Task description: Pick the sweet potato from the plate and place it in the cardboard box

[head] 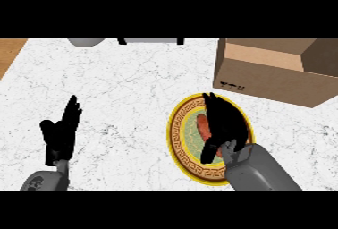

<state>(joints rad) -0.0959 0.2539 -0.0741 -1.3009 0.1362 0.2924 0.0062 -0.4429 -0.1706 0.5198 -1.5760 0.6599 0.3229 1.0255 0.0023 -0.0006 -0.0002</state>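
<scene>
An orange-red sweet potato [204, 126] lies on a round plate [181, 147] with a yellow rim and a patterned band, at the centre right of the counter. My right hand [223, 123] is over the plate, its straight fingers covering the sweet potato's right side and its thumb low at the left. The hand's fingers are not curled round it. The open cardboard box [277, 67] stands at the back right, just beyond the plate. My left hand [61, 132] rests open at the lower left, fingers up.
A grey rounded object [86, 42] and a dark-legged item [150, 41] sit at the counter's far edge. A wooden surface [10, 51] shows at the upper left corner. White marble counter lies between the hands.
</scene>
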